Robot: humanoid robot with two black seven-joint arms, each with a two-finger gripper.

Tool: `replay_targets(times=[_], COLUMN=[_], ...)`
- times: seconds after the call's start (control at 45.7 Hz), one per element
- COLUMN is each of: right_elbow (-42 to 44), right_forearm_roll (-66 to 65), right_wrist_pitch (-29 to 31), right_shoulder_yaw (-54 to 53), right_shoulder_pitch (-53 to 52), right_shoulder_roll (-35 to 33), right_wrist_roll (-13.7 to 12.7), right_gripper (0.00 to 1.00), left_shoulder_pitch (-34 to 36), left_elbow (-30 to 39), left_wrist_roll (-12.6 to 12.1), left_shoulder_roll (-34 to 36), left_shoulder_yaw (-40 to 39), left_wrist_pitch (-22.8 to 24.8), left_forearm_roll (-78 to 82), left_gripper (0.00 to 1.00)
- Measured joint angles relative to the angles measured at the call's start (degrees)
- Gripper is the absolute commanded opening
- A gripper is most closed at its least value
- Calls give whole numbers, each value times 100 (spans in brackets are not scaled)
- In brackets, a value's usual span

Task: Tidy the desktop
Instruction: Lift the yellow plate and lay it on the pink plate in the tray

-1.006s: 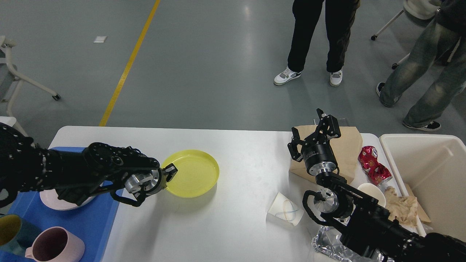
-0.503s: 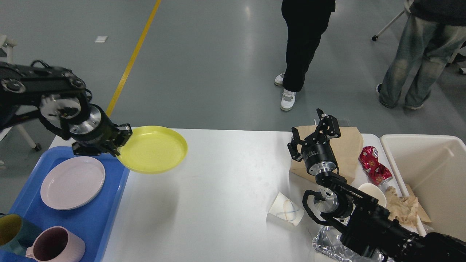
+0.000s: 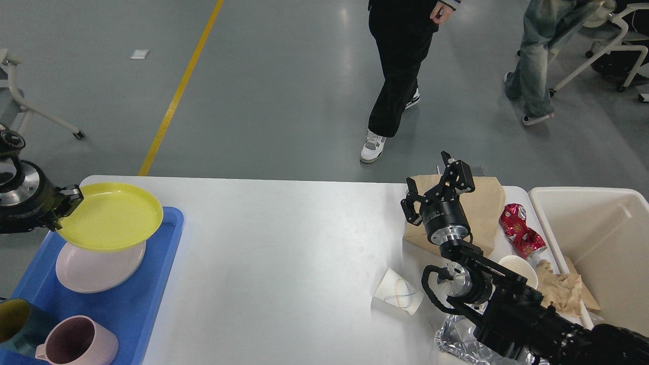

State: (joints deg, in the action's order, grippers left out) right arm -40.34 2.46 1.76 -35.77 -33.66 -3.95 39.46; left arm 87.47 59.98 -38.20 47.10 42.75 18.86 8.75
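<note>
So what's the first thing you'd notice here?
The round bright yellow plastic plate, held by the left gripper above the pale pink plate in the blue plastic tray at the left. Then the crushed shiny red can amid the rubbish at the right of the white desktop.

Left: tray [image 3: 152, 299] on the counter [image 3: 284, 243] holds a plate [image 3: 96, 266] and two mugs [image 3: 76, 342].
Right: bag [image 3: 481, 203], can [image 3: 522, 230], cup [image 3: 398, 294]; bin [image 3: 598, 243] beyond.
</note>
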Motion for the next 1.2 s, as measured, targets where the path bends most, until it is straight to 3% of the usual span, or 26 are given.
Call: replay_targets(times=[0.262,0.437,0.569,0.853,0.984,1.006,1.203], right_elbow=[0,-6,-9,-9,-9,-9,-9], right_forearm_roll=[0,0,0,0,0,0,0], right_wrist_pitch=[0,0,0,0,0,0,0], right_shoulder_yaw=[0,0,0,0,0,0,0], right_shoulder_pitch=[0,0,0,0,0,0,0], right_shoulder_roll=[0,0,0,0,0,0,0], right_wrist_roll=[0,0,0,0,0,0,0], right_gripper=[100,100,100,100,100,100,100], left_shoulder_pitch=[-913,-1414,-1644,-1849,-1901,-1906,-1860], left_elbow=[-510,-626,-761,-890,-924,-925,-927], left_wrist_roll=[737,829,832,824,818,817,754], left_shoulder_roll=[-172,-500,-681,-771,-796,-800,-786], left_shoulder_yaw=[-33,-31,-25,26,31,31,24], left_wrist_pitch=[-1203,-1720,-1837,-1861,-1860,-1860,-1778], left_forearm_roll=[-13,-9,-5,-5,-1,1,4], left_gripper=[0,0,4,48,93,96,97])
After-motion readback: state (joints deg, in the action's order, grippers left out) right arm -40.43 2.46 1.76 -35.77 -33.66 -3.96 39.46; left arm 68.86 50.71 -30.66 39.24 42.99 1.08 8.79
